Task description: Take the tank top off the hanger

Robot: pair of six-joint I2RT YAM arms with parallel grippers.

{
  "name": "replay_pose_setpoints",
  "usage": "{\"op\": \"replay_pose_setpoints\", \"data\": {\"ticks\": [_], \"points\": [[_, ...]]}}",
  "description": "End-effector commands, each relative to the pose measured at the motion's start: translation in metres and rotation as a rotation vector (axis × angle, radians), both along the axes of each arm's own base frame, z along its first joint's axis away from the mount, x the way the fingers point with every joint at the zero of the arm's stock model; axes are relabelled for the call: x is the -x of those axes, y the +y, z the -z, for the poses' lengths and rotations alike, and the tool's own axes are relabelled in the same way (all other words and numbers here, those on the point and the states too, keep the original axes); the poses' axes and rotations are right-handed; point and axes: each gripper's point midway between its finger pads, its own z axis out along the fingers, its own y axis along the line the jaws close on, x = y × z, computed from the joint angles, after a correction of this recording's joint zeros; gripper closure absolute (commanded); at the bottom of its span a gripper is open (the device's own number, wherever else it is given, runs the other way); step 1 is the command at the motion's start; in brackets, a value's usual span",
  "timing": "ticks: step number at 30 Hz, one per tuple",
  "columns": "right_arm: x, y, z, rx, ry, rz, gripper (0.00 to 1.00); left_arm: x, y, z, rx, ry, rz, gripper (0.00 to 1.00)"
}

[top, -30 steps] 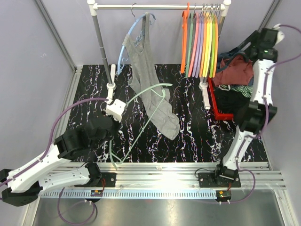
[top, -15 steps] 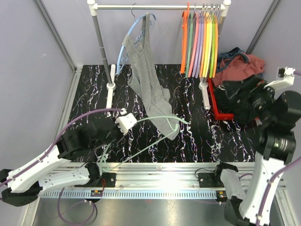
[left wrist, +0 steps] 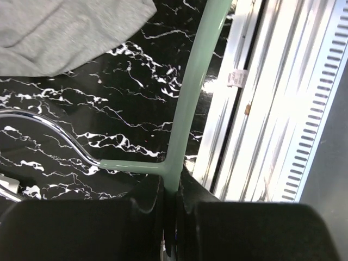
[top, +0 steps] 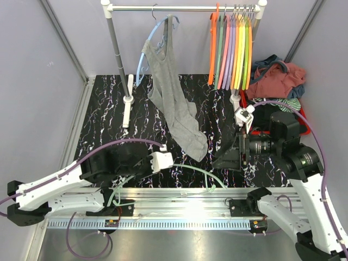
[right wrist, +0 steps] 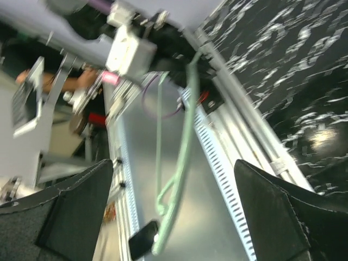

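Note:
A grey tank top (top: pixel 173 103) hangs from a light blue hanger (top: pixel 142 58) on the rack rail, and its lower end rests on the black marbled table. Its hem shows in the left wrist view (left wrist: pixel 65 32). My left gripper (top: pixel 175 165) is shut on a separate, empty mint green hanger (top: pixel 204 175), held low near the front rail. The jaws pinch its bar in the left wrist view (left wrist: pixel 189 109). My right gripper (top: pixel 222 159) is open and empty, pointing left well above the table, right of the tank top's hem. The mint hanger shows between its fingers (right wrist: pixel 182 163).
Several coloured hangers (top: pixel 231 49) hang at the right end of the rack rail (top: pixel 185 8). A pile of clothes (top: pixel 277 80) lies in a red basket at the back right. Rack posts (top: pixel 120 60) stand on the table. An aluminium rail (top: pixel 190 198) runs along the front edge.
My left gripper carried the mint hanger right and down towards the front rail. My right arm swung from the back right to the middle of the table, now pointing left.

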Motion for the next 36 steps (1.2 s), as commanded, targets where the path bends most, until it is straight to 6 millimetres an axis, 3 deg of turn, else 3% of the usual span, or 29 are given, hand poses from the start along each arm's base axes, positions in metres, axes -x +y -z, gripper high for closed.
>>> {"op": "replay_pose_setpoints", "data": {"ticks": [1, 5, 15, 18, 19, 23, 26, 27, 28, 29, 31, 36], "points": [[0.036, 0.005, -0.003, -0.022, 0.032, -0.167, 0.01, -0.005, -0.007, -0.021, 0.038, -0.053, 0.005, 1.0], [0.032, 0.009, 0.031, 0.117, 0.115, -0.141, 0.02, -0.011, -0.007, -0.025, 0.038, -0.099, -0.017, 1.0], [0.047, 0.024, 0.063, 0.217, 0.263, -0.249, 0.1, -0.02, -0.013, -0.027, 0.026, -0.151, -0.025, 1.0], [0.055, 0.031, 0.069, 0.228, 0.312, -0.315, 0.35, -0.024, -0.014, -0.028, 0.019, -0.17, -0.04, 1.0], [0.06, 0.033, 0.071, 0.238, 0.321, -0.342, 0.53, -0.026, -0.014, -0.028, 0.021, -0.177, -0.048, 1.0], [0.066, 0.036, 0.079, 0.27, 0.349, -0.37, 0.85, -0.034, -0.013, -0.032, 0.033, -0.215, -0.081, 1.0], [0.063, 0.034, 0.085, 0.305, 0.339, -0.333, 1.0, -0.04, -0.011, -0.04, 0.065, -0.25, -0.113, 1.0], [0.06, 0.033, 0.086, 0.316, 0.325, -0.32, 1.0, -0.042, -0.011, -0.042, 0.077, -0.259, -0.13, 0.99], [0.059, 0.031, 0.088, 0.333, 0.322, -0.306, 1.0, -0.046, -0.011, -0.045, 0.097, -0.277, -0.152, 0.87], [0.055, 0.029, 0.09, 0.351, 0.297, -0.274, 1.0, -0.054, -0.005, -0.051, 0.111, -0.312, -0.203, 0.42], [0.047, 0.024, 0.092, 0.386, 0.254, -0.217, 1.0, -0.07, 0.005, -0.062, 0.145, -0.38, -0.322, 0.01], [0.04, 0.01, 0.088, 0.437, 0.187, -0.131, 1.0, -0.096, 0.034, -0.092, 0.217, -0.51, -0.571, 0.01]]}}
